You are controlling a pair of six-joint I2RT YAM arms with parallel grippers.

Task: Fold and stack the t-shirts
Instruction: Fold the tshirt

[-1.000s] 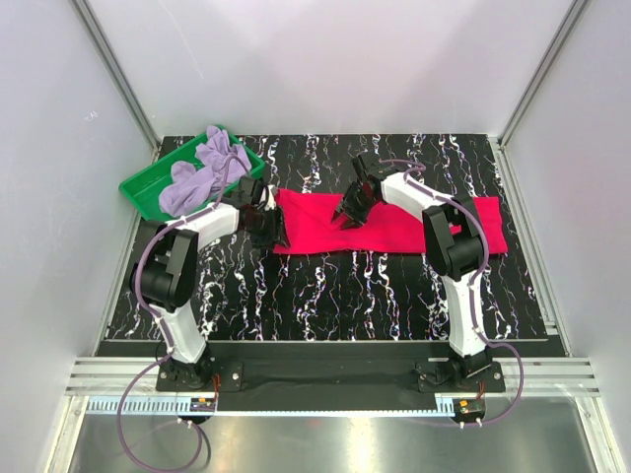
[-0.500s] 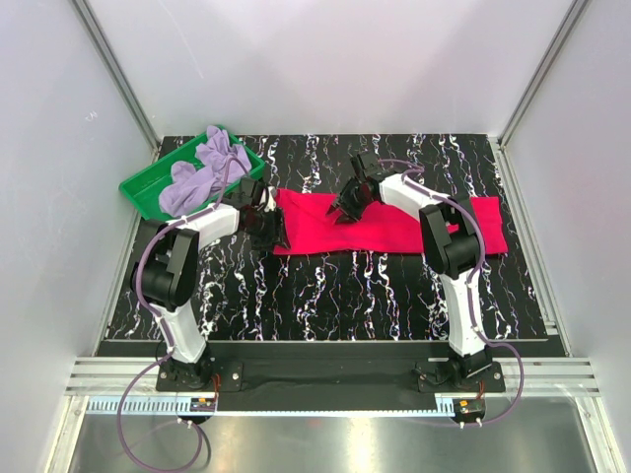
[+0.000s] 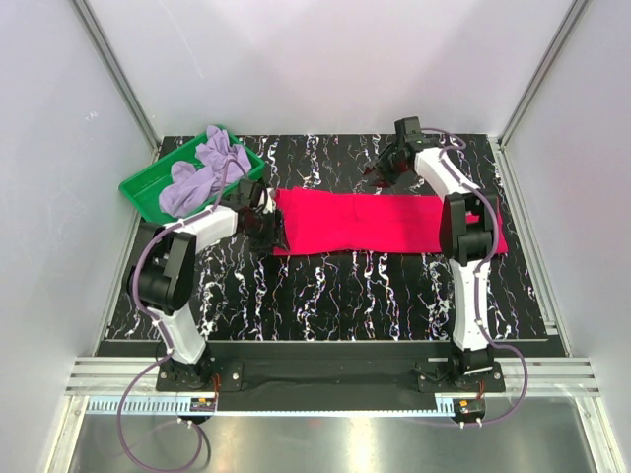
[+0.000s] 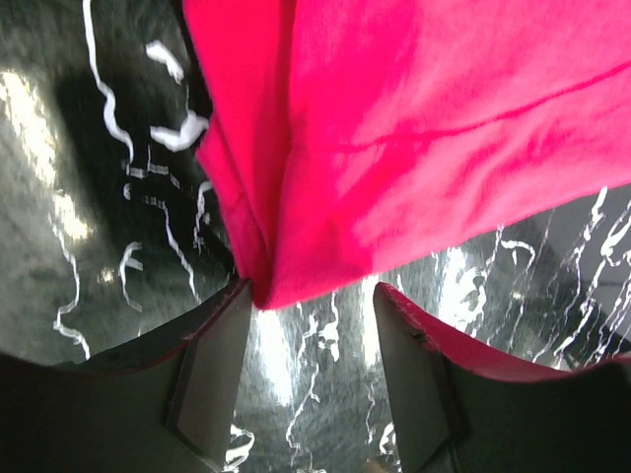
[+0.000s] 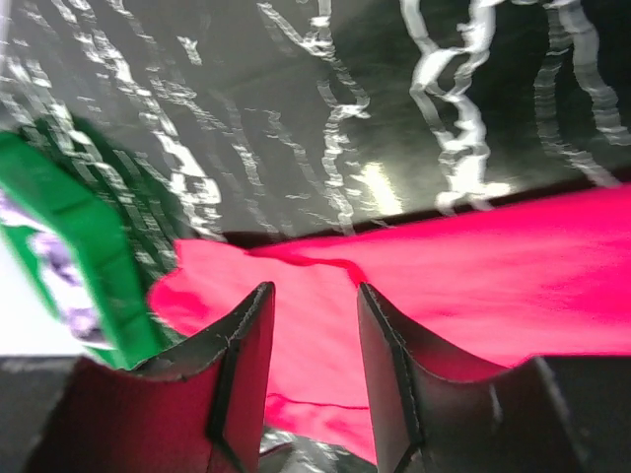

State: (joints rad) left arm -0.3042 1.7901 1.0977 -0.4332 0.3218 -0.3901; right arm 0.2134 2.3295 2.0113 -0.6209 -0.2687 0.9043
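The crimson t-shirt [image 3: 389,223] lies flat as a long folded strip across the middle of the table. My left gripper [image 3: 264,226] sits low at the strip's left end. Its jaws are open, and the shirt's folded corner [image 4: 258,286] just touches the left fingertip [image 4: 237,296]. My right gripper [image 3: 384,173] hangs open and empty above the shirt's far edge; the shirt [image 5: 493,271] shows beyond its fingers. The lavender t-shirt [image 3: 199,171] lies crumpled in the green tray [image 3: 146,192].
The green tray stands at the table's back left, close to my left arm; its rim [image 5: 74,232] shows in the right wrist view. The black marbled table [image 3: 345,291] is bounded by white walls on three sides.
My right gripper has left the middle of the crimson shirt and moved up and back to the right, beyond its far edge. The shirt now lies flatter. My left gripper has barely moved.
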